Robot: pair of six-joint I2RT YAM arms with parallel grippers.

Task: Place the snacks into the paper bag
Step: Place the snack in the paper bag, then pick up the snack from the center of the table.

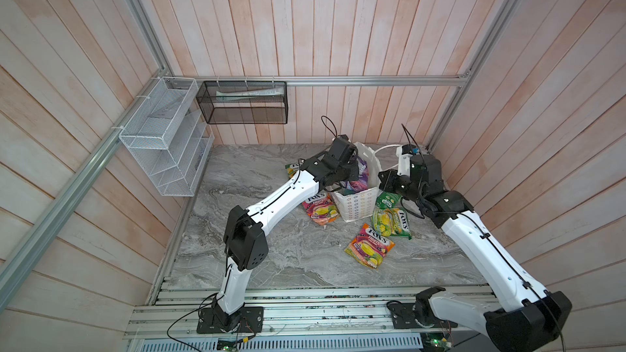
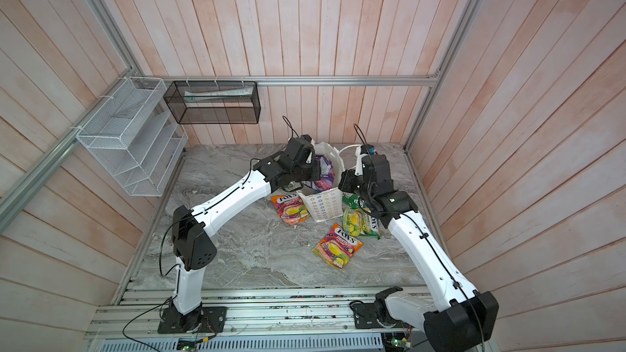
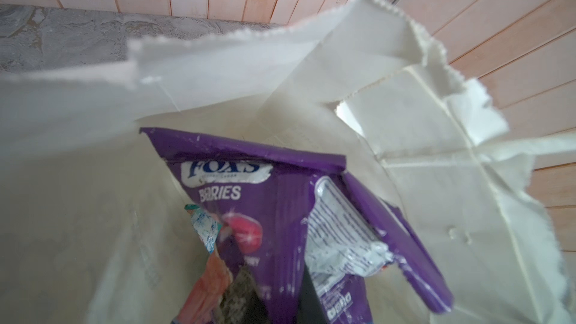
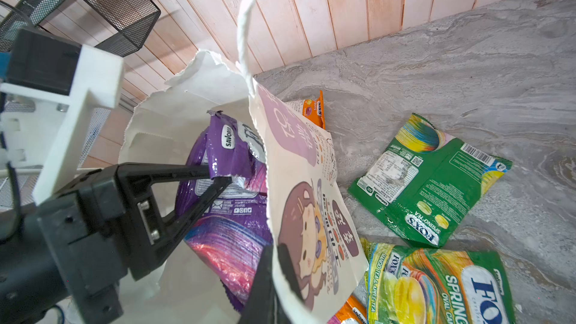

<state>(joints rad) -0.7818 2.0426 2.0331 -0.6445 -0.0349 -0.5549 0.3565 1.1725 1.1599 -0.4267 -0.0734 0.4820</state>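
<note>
Two claws, both at the paper bag, which stands upright toward the back of the marble table. Its mouth is open and white inside, with rows of pastel flowers on the side, a cartoon girl and a purple label on the front, and a white cord handle arching up. My left claw reaches into the mouth and pinches the crumpled corner of a glossy purple pouch, which sits inside the bag above a purple-and-pink pouch; from my left wrist one purple face reads "FOX'S BERRIES". My right claw is pressed together on the bag's front wall at the rim, with two dark fingers showing, one on each side of the paper. Outside lie six more: an orange-pink pouch just beside the bag's left side, a second orange-pink pouch nearer my bases, a yellow-green pouch and a green pouch near the bag by my right arm, a half-hidden pouch behind my left arm, and an orange pouch behind the bag.
</note>
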